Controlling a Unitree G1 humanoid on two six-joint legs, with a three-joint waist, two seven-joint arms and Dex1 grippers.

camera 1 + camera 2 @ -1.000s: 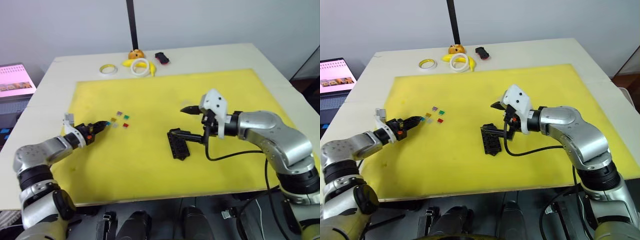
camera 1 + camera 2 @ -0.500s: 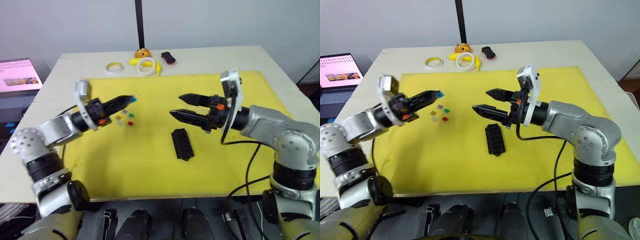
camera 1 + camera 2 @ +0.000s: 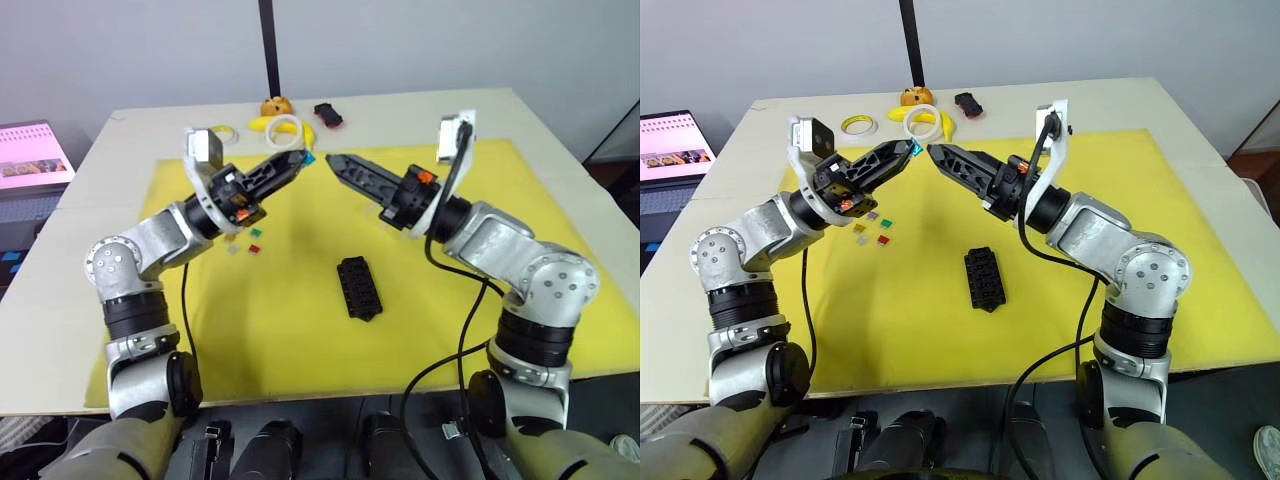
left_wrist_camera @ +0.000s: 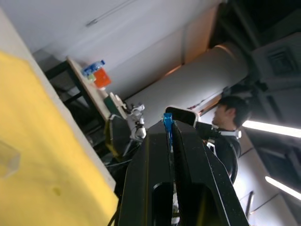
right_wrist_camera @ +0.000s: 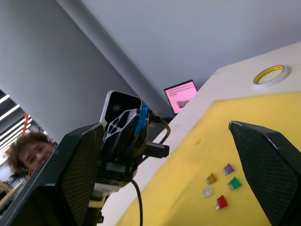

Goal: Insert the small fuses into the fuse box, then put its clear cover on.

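Note:
My left gripper [image 3: 298, 160] is raised above the yellow mat [image 3: 300, 330] and shut on a blue small fuse [image 4: 167, 118], which sticks out of its tips. My right gripper [image 3: 335, 163] is also raised, open and empty, with its tips pointing at the fuse from a short gap away. The black fuse box [image 3: 360, 287] lies flat on the mat below them, touched by nothing. Several more small fuses [image 5: 219, 202] lie loose on the mat to its left. A small see-through piece [image 4: 8, 160], possibly the clear cover, lies on the mat.
A white tape ring [image 3: 283, 131], a yellow tape ring [image 3: 856, 125], an orange object [image 3: 273, 105] and a black-and-red object [image 3: 326, 114] sit at the table's far edge by a black pole [image 3: 267, 45]. A laptop [image 3: 35, 155] stands off to the left. A person [image 4: 230, 110] is in the background.
Both arms rose from the mat. The left gripper carried the blue fuse up toward the middle. The right gripper left the fuse box and swung to face it.

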